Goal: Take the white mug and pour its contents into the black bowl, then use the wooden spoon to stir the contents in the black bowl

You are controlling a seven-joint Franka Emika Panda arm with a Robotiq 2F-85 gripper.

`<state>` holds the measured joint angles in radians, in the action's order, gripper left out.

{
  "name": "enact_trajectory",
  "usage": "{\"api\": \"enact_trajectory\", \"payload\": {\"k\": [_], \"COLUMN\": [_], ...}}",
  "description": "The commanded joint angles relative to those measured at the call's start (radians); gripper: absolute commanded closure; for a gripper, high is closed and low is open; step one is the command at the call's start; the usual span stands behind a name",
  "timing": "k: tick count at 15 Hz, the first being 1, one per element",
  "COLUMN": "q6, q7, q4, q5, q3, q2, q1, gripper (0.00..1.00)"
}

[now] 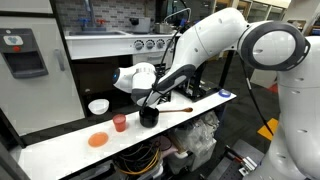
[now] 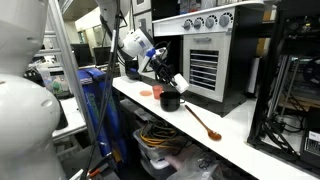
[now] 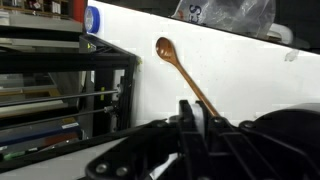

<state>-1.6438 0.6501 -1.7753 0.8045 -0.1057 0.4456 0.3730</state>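
My gripper [image 1: 152,101] hangs just above the black bowl [image 1: 148,118], which stands mid-table. In an exterior view a small white mug [image 2: 178,83] sits tilted at the gripper [image 2: 169,80], right over the black bowl [image 2: 170,101]. In the wrist view the fingers [image 3: 187,120] pinch a thin white sliver, the mug's wall [image 3: 200,118]. The dark rim of the bowl [image 3: 290,125] shows at the right. The wooden spoon [image 1: 176,111] [image 2: 203,122] [image 3: 182,66] lies flat on the white table beside the bowl, untouched.
A red cup [image 1: 120,123] and a flat orange disc [image 1: 97,140] lie past the bowl, with a wider white bowl [image 1: 98,106] behind them. A white oven [image 2: 205,60] stands along the table's back. A roll of blue tape [image 1: 225,95] lies at the table's end.
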Motion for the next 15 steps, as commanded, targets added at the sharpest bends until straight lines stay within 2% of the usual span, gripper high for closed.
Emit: {"api": "enact_trajectory", "payload": {"k": [1,15], "q6": [0.070,0.227], "q7": [-0.012,-0.059], "q4": [0.057,0.111], "q5": [0.044,0.193], "q3": [-0.006,-0.039], "q2": [0.049,0.144], "q1": [0.014,0.084], "gripper": [0.98,0.98]}}
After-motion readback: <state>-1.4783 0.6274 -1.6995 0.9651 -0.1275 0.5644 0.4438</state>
